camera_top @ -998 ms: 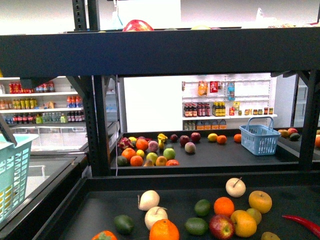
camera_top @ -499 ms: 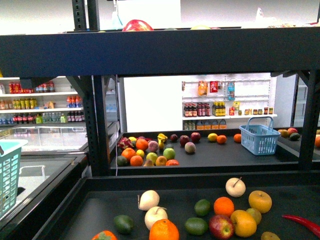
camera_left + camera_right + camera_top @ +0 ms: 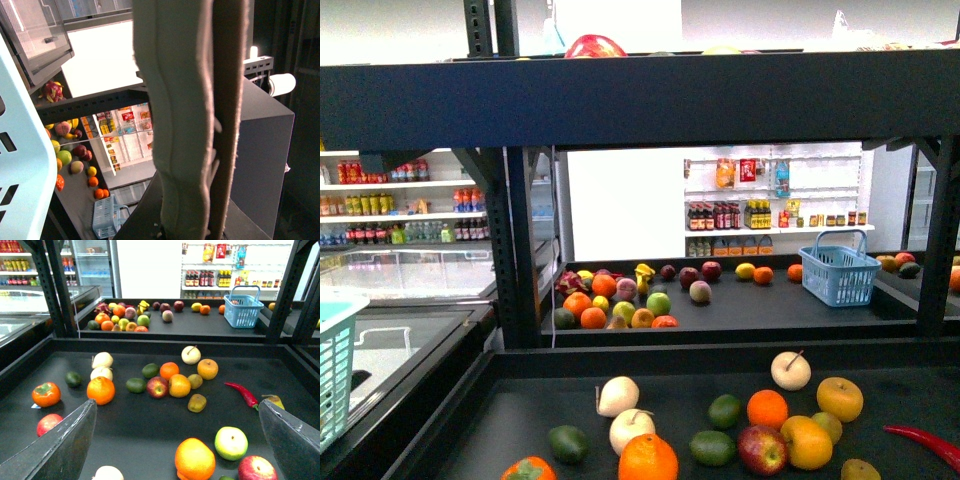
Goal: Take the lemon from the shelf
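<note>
The shelf (image 3: 640, 100) is a black rack, and I look in over its lower tier (image 3: 150, 430) of loose fruit. The small yellowish oval I take as the lemon (image 3: 830, 427) (image 3: 195, 381) sits in the right-hand cluster, touching an orange-yellow fruit (image 3: 179, 385). My right gripper (image 3: 177, 404) hangs open over bare tier, the lemon a little beyond it, nothing between its fingers (image 3: 65, 442). My left gripper (image 3: 212, 100) is shut on the teal basket (image 3: 20, 150) (image 3: 335, 370); its padded fingers (image 3: 175, 115) press together and hide the held part.
A red chilli (image 3: 242, 394) lies right of the cluster; a large orange (image 3: 195, 460) and a green apple (image 3: 231, 443) lie close under the right gripper. Black uprights (image 3: 510, 250) stand left. A farther rack holds more fruit and a blue basket (image 3: 838, 268).
In the front view the teal basket has slid left and down, so less of it shows at the left edge. The fruit has not moved.
</note>
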### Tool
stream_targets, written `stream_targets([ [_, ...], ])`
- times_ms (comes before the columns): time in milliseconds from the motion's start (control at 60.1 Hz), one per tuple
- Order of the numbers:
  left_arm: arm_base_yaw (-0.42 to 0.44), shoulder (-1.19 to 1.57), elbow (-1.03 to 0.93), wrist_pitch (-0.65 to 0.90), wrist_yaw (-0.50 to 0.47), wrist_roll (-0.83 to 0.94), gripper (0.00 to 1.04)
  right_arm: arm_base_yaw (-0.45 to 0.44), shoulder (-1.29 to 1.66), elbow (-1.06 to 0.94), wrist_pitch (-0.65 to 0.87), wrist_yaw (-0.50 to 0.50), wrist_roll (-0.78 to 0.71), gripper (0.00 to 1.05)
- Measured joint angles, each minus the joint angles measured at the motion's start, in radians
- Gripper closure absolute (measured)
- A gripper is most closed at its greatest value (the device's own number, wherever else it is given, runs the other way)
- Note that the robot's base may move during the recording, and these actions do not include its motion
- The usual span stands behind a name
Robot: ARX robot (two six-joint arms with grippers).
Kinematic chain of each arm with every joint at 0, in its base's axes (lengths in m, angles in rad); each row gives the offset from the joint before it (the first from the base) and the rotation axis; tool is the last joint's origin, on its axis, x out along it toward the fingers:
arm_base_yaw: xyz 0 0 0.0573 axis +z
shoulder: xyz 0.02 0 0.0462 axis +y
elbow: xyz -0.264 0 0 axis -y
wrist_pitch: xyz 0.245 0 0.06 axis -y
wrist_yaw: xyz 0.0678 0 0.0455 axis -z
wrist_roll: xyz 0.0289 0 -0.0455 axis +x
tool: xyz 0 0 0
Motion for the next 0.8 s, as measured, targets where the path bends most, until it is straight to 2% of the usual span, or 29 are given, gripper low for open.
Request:
stream_targets([
  [183,-0.002,-0.027,-0.010,-0.009,0.005,0.060,0.62,0.000,0.000,0.000,0.000,0.000,0.000,0.07],
  [499,-0.020,-0.069,-0.033,-0.183,0.024,0.187,0.08,0.000,0.000,0.000,0.000,0.000,0.000,0.07],
  [798,-0.042,-0.192,-0.035,-0.373,0.039,0.300,0.08,0.000,0.000,0.000,0.000,0.000,0.000,0.07],
])
